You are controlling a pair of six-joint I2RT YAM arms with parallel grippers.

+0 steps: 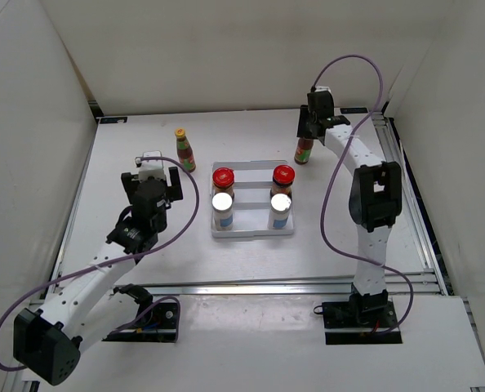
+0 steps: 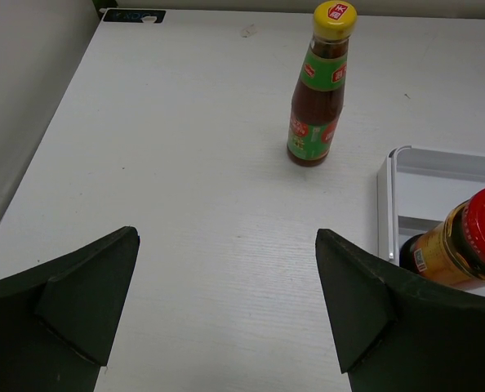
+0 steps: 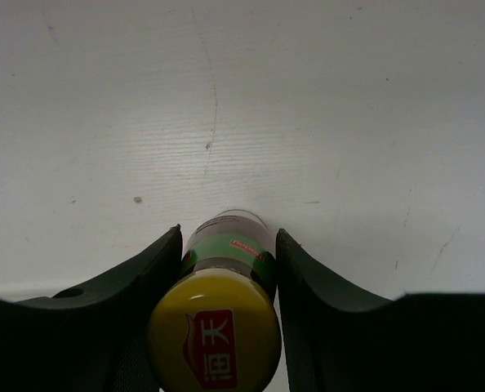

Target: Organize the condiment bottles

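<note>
1. On the yellow cap (image 3: pixel 215 331) of the sauce bottle (image 3: pixel 230 245), right wrist view: red patch with two white Chinese characters, the right one readable as 天, the left one unsure.
2. On that bottle's green neck band: thin red strip of print, too small to read.
3. On the second sauce bottle (image 2: pixel 318 90), left wrist view: red patch on the other yellow cap (image 2: pixel 335 14), white characters blurred; green label with red blocks, illegible.
4. On the red-lidded jar (image 2: pixel 451 245): small pale label, print illegible.
5. On the black sticker (image 2: pixel 134 15), far top left: white marks, unreadable.
6. Top view: nothing legible.

Probably a robotics lab: white panels (image 1: pixel 226 49) enclose a counter (image 1: pixel 251 135) with aluminium rails (image 1: pixel 267 287), left arm (image 1: pixel 104 265) and right arm (image 1: pixel 371 220) bolted on.
</note>
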